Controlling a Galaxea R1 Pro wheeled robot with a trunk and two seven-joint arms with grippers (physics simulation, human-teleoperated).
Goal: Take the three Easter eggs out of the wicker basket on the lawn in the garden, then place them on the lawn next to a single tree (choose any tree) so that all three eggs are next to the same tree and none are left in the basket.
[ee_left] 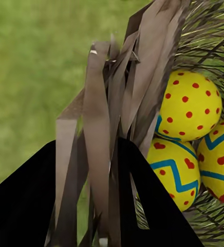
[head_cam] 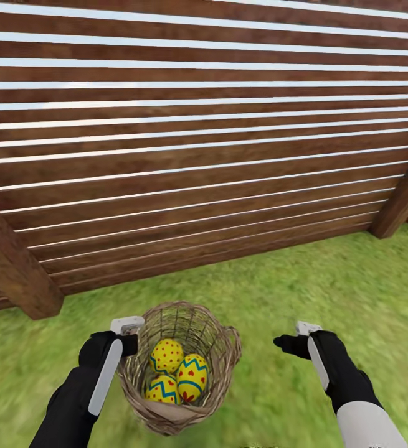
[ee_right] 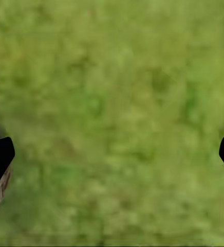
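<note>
The wicker basket hangs above the lawn just in front of me, held up by my left gripper. Three yellow Easter eggs lie inside: a dotted one, one with hearts and a blue zigzag, and a lower one. My left gripper is at the basket's left rim. In the left wrist view its black fingers sit either side of the rim's wicker strips, shut on them, with the eggs beyond. To the basket's right, my right gripper hangs open over grass.
A brown horizontal-slat fence fills the view ahead, with thick posts at the left and the right. Grass stretches to the right of the basket and behind it up to the fence foot.
</note>
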